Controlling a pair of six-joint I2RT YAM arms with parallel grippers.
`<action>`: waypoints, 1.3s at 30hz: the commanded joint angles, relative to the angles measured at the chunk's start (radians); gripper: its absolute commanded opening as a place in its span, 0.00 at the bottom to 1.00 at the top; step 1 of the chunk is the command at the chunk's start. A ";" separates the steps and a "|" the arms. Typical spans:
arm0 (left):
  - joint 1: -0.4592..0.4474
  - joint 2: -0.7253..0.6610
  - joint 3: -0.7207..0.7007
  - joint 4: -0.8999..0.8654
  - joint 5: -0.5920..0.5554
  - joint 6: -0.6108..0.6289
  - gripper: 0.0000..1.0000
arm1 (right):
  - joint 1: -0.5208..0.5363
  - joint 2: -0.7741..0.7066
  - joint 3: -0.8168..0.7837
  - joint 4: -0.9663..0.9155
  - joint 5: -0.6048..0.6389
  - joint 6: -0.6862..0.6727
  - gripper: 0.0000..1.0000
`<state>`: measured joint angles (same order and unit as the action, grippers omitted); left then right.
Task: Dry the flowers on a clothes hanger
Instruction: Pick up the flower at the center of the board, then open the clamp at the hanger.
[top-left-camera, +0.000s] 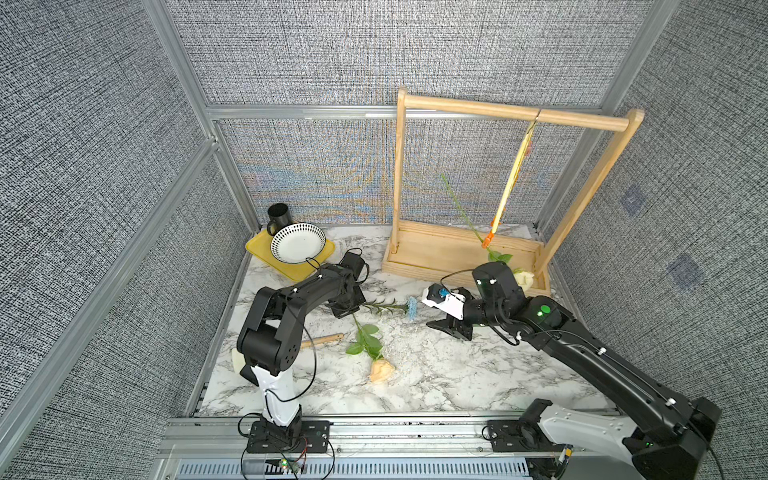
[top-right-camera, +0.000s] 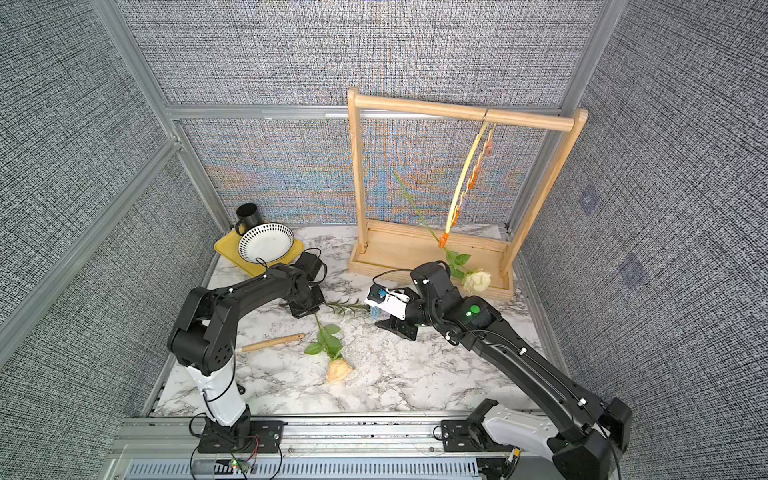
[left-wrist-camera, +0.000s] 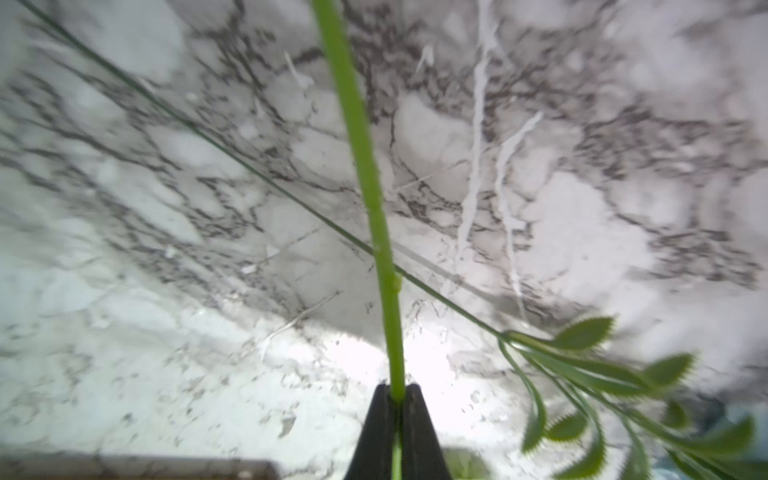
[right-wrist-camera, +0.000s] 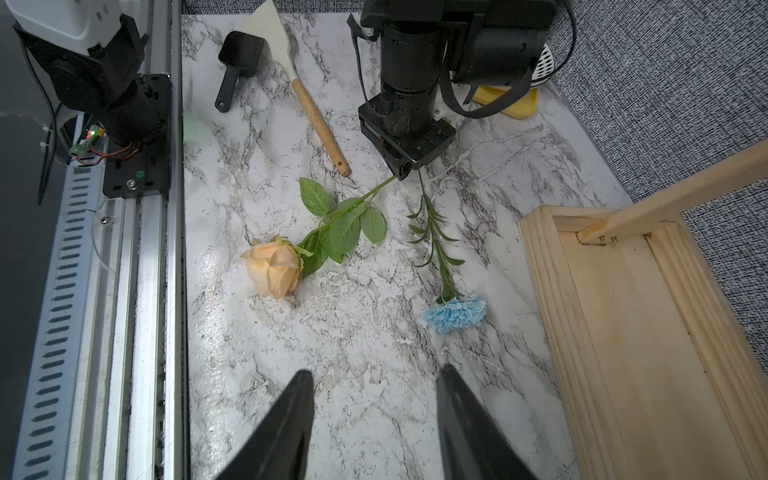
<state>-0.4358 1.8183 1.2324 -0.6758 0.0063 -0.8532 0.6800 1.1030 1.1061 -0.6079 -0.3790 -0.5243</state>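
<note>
- Jaws of the left pincer (left-wrist-camera: 397, 390) were pressed together on the stem end of the peach rose (right-wrist-camera: 272, 266), whose bloom lay on the table (top-left-camera: 457, 374) toward 5 o'clock from it.
- Blue flower (right-wrist-camera: 455, 313) lay toward 3 o'clock of that pincer. Its thin stem seemed to run under the jaws, though that spot was blurred.
- Right pincer (right-wrist-camera: 374, 376) hung spread and empty above the table.
- White rose (top-right-camera: 477, 281) hung bloom down from an orange clip (top-left-camera: 487, 240) on the hanger (top-left-camera: 512, 183), which was hooked on the rack (top-left-camera: 515, 115) at 1 o'clock.
</note>
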 joint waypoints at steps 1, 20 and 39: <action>0.002 -0.085 -0.012 -0.015 -0.006 -0.011 0.02 | -0.001 -0.064 0.006 0.107 -0.018 0.074 0.51; -0.114 -0.515 0.018 0.316 -0.199 0.169 0.02 | -0.861 -0.192 0.026 0.408 -0.267 0.376 0.57; -0.173 -0.357 0.012 0.884 -0.009 0.446 0.02 | -0.940 0.118 0.061 0.488 -0.394 -0.081 0.63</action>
<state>-0.6041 1.4425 1.2343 0.0948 -0.0463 -0.4438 -0.2722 1.1915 1.1488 -0.1303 -0.7181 -0.4789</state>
